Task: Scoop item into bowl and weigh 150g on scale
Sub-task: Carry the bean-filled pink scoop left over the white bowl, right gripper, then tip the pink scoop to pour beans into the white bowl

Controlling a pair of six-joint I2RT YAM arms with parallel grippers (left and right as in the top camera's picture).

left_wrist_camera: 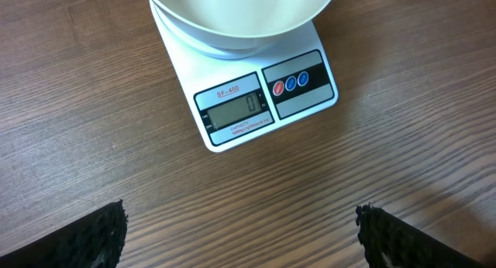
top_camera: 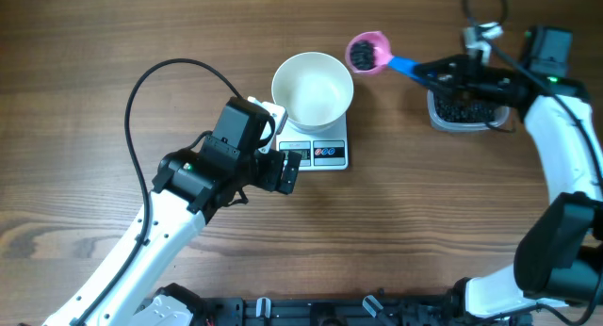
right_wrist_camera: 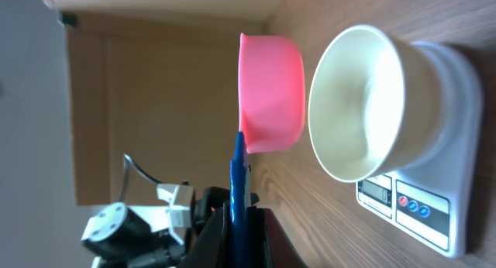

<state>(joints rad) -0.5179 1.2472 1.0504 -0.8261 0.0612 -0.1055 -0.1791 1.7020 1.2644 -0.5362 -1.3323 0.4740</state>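
Bowl [top_camera: 313,89] on scale [top_camera: 320,154], empty; display [left_wrist_camera: 236,111] reads zero. Nothing poured yet, so all the weighing is left. Right gripper [top_camera: 441,73] is clamped on the blue handle of the pink scoop [right_wrist_camera: 271,94], loaded with black beans [top_camera: 366,52], upper centre-right of the overhead frame, just right of the bowl rim, not touching. More beans in the clear tub [top_camera: 462,111], far right. Left gripper [left_wrist_camera: 240,237] jaws wide, empty, by the scale's left edge.

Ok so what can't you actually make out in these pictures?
- Overhead: the right gripper covers the back of the tub, so its fill level is unclear.
- Right wrist: the pink scoop shows side-on; its wall hides the contents.
- Left wrist: the top edge cuts off the bowl.
- Overhead: the scale display is too small to read.
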